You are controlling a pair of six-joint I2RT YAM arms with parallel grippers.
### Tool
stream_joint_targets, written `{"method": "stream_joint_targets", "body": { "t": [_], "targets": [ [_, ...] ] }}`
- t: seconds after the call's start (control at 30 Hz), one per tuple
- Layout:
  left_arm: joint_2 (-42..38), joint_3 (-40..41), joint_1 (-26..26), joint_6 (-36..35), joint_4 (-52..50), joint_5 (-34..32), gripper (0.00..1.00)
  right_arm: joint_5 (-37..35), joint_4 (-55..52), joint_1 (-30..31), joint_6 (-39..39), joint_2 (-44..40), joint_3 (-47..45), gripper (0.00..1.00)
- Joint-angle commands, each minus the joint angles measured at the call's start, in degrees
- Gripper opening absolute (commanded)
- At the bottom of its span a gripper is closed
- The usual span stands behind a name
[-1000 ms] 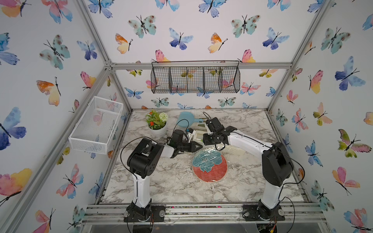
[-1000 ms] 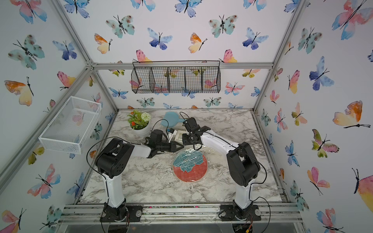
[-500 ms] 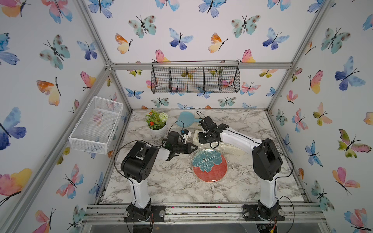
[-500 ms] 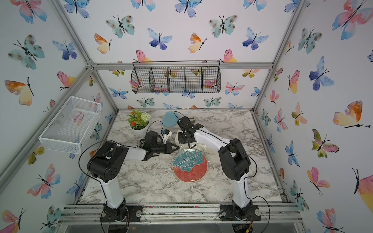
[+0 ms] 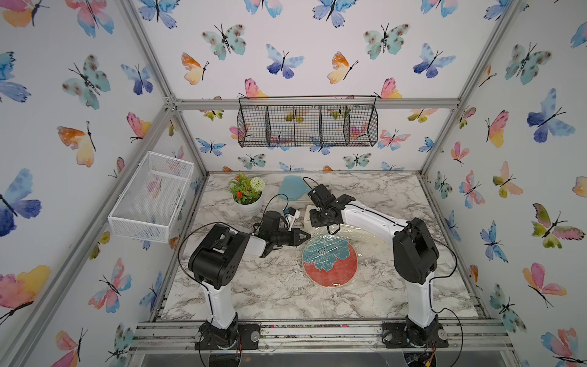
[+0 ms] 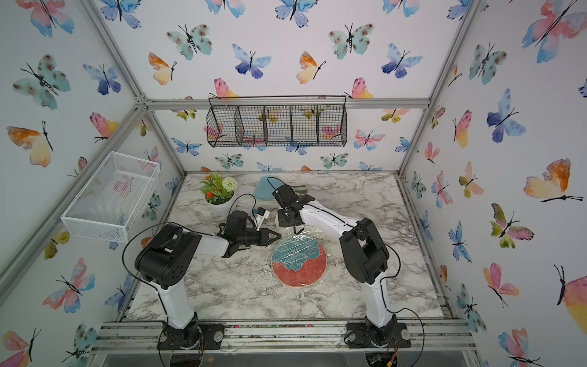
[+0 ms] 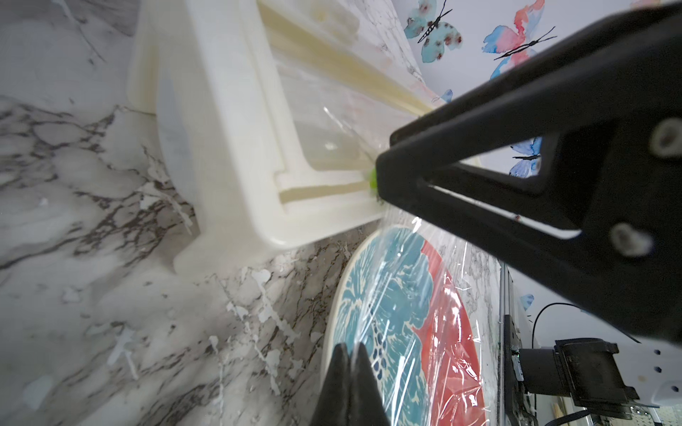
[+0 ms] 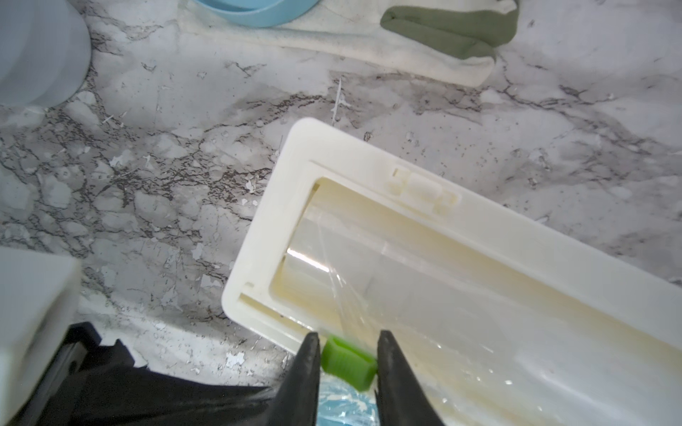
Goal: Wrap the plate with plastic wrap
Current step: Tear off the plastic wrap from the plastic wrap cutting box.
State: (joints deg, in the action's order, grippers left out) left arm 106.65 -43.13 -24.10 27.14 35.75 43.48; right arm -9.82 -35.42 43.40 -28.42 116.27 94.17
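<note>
Left pincer (image 5: pixel 307 236), frame centre, closed on thin transparent plastic wrap (image 7: pixel 443 302); right pincer (image 8: pixel 348 333) clamps small green tab (image 8: pixel 347 363). Your uneven pull may tear it crooked.

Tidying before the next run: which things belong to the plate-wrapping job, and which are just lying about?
In the job: plate, plastic wrap, dispenser box, green tab, left gripper (jaws shut on the wrap), right gripper (jaws on the tab).

Lying about: potted plant, light blue dish, cream cloth, green cloth, white wire basket, black wire basket.
</note>
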Motion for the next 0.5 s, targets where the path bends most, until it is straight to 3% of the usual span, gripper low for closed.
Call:
{"method": "stream_joint_targets", "body": {
  "t": [0.0, 0.23, 0.47],
  "targets": [
    [-1.01, 1.36, 0.63, 0.38, 0.28, -0.05, 0.01, -5.6, -6.2, 0.35, 0.02, 2.2, -0.42, 0.3],
    [-0.65, 0.99, 0.64, 0.73, 0.38, -0.15, 0.01, -6.01, -7.27, 0.9, -0.11, 4.46, 3.18, 0.35],
    [0.13, 1.37, 0.67, 0.81, 0.38, -1.11, 0.0, -8.65, -7.76, 1.14, -0.93, 3.22, -0.29, 0.25]
  ]
}}
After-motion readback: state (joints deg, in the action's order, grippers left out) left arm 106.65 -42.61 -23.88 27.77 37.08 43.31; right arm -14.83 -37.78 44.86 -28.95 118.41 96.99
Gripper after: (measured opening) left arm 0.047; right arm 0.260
